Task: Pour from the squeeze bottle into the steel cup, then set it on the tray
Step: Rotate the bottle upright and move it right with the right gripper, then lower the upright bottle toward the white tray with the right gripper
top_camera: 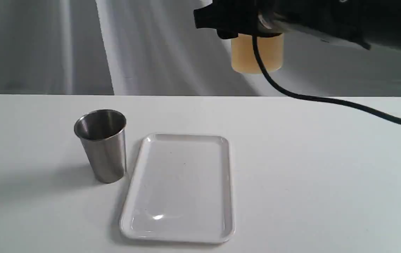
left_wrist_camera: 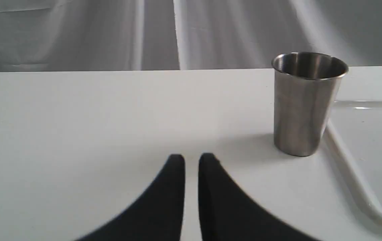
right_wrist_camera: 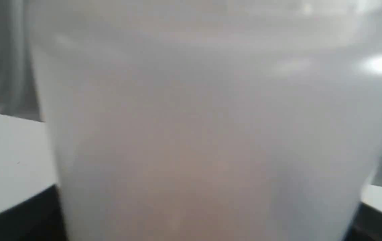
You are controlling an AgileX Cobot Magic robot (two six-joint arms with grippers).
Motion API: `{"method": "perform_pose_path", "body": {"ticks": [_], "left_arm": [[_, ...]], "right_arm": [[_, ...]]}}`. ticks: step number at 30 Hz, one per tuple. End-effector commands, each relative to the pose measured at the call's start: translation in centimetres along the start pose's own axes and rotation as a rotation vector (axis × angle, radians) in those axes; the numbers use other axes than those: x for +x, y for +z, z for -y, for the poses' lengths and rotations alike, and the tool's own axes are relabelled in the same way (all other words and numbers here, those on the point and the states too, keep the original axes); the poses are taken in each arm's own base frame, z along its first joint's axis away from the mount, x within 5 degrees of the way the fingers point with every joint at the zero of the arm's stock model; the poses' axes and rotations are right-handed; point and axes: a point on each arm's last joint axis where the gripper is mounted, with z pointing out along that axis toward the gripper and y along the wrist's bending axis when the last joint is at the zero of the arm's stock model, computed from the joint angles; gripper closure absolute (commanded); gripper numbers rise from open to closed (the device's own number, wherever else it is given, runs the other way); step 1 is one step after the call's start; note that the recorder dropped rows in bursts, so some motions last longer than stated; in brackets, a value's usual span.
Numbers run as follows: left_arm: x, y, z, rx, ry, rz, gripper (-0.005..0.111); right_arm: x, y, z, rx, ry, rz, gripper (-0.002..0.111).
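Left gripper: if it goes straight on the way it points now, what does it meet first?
Nothing, as far as the left wrist view shows. The left gripper points over bare table toward the grey curtain. The cup stands to one side of that line, though depth is unclear.

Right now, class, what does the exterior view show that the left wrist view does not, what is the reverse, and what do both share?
Only the exterior view: the squeeze bottle, held clear above the table in the right gripper, and a black cable. Only the left wrist view: the left gripper, its fingers almost together with nothing between them. Both: the steel cup upright on the table beside the tray, though the wrist view catches only part of the tray.
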Motion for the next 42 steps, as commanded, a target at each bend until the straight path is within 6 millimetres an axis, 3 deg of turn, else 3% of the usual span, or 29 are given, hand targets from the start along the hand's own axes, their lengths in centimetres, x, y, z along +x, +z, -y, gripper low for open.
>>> {"method": "perform_pose_path", "body": {"ticks": [1, 20, 27, 36, 42], "left_arm": [[0.1, 0.0, 0.1, 0.009, -0.006, 0.007, 0.098], [0.1, 0.0, 0.1, 0.009, -0.005, 0.007, 0.098], [0.1, 0.0, 0.1, 0.008, -0.003, 0.007, 0.098], [0.1, 0.0, 0.1, 0.008, -0.003, 0.007, 0.098], [0.1, 0.0, 0.1, 0.009, -0.006, 0.007, 0.098]], "right_arm": [[0.5, -0.8, 0.5, -0.104, 0.035, 0.018, 0.108], [7.6, 0.3, 2.7, -0.476, 0.142, 0.003, 0.108], [9.9, 0.4, 3.0, -0.594, 0.071, 0.133, 0.108], [12.6, -0.1, 4.4, -0.488, -0.043, 0.381, 0.108], [14.1, 0.2, 5.6, -0.364, 0.021, 0.355, 0.108]]}}
